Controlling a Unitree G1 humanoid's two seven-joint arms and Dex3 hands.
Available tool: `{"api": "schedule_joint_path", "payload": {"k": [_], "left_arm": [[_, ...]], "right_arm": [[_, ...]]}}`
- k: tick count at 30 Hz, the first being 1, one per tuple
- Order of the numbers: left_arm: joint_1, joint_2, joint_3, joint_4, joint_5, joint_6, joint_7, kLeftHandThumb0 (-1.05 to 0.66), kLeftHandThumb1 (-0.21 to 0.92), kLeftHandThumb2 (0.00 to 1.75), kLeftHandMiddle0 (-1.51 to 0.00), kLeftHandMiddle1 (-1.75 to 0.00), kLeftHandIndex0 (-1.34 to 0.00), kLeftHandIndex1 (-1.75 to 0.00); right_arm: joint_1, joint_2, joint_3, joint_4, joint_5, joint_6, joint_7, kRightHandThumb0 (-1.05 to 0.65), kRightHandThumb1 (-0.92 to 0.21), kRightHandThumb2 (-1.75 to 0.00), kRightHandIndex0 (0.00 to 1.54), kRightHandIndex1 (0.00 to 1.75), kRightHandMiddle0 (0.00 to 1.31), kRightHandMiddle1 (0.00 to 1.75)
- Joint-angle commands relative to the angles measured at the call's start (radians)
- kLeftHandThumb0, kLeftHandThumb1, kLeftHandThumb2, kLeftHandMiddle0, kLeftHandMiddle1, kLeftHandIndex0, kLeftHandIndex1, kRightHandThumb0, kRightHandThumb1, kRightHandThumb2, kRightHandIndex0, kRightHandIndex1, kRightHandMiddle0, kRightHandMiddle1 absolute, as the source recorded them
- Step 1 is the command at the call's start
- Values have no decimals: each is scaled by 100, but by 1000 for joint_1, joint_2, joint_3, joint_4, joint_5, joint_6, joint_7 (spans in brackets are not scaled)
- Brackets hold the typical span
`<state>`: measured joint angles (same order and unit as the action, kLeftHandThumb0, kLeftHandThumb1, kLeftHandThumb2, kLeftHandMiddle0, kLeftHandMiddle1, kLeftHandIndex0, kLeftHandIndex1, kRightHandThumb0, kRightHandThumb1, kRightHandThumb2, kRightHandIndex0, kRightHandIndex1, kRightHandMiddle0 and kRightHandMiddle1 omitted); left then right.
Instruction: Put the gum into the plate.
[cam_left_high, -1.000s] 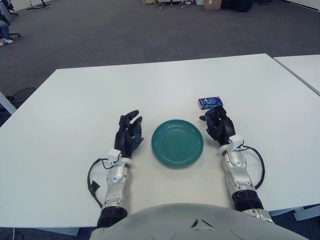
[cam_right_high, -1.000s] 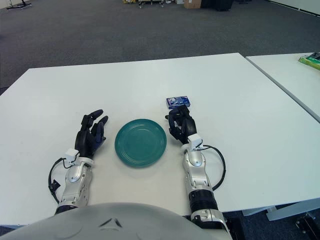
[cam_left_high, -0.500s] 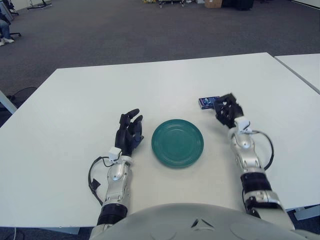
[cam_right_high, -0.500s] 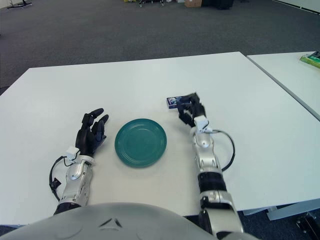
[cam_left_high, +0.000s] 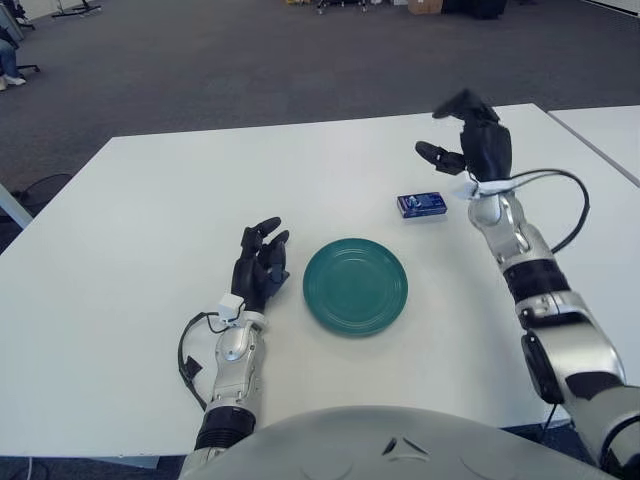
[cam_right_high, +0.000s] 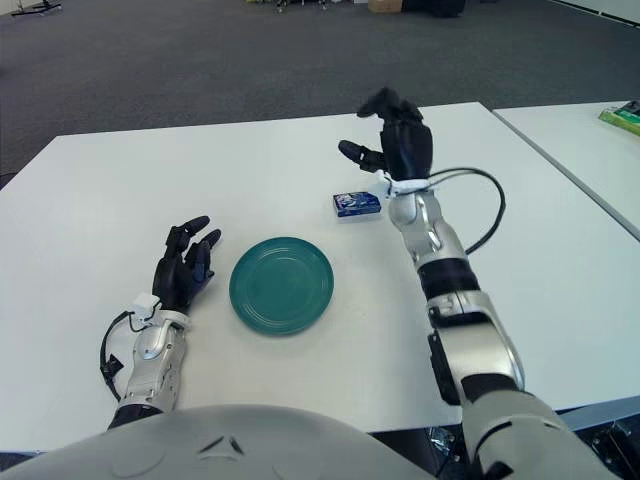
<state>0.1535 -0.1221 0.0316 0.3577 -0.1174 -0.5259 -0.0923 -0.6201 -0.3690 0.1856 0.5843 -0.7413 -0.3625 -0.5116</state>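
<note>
A small blue gum pack (cam_left_high: 421, 205) lies flat on the white table, just beyond and right of the round teal plate (cam_left_high: 355, 286), which is empty. My right hand (cam_left_high: 470, 140) is raised above the table behind and to the right of the gum, fingers spread and holding nothing. My left hand (cam_left_high: 260, 268) rests on the table just left of the plate, fingers relaxed and empty.
The white table (cam_left_high: 150, 200) stretches wide around the plate. A second white table (cam_left_high: 605, 135) stands close at the right, with a narrow gap between. Dark carpet floor lies beyond the far edge.
My right hand has lifted from beside the plate, passed by the right side of the gum and risen up behind it with fingers opening. The gum, the plate and my left hand have not moved.
</note>
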Motion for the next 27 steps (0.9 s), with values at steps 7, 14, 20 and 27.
{"api": "schedule_joint_path", "payload": {"k": [7,14,20,27], "left_arm": [[96,-108,-21,119,-21,6,39,-71,92,64,-31,-61,-11,-98],[89,-109,-20,129,-33,8,42,-72,92,65,-31,-61,-12,-98],[85,-107,-17,137,-33,13,47,-72,92,65,-31,-61,-13,-99],[85,-107,-10,135,-55,15,31,-72,92,63,-33,-63,-13,-99]], "right_arm": [[-95,-50,164,103,-163,73,15,-78,-92,-54,25,15,0,80],[-172,-46,252,229,-188,71,77,-87,-92,-61,17,6,0,64],[-225,-21,304,374,-176,36,100,-92,-92,-65,14,2,0,57],[-219,-9,358,477,-175,2,97,-95,-92,-72,12,0,0,49]]}}
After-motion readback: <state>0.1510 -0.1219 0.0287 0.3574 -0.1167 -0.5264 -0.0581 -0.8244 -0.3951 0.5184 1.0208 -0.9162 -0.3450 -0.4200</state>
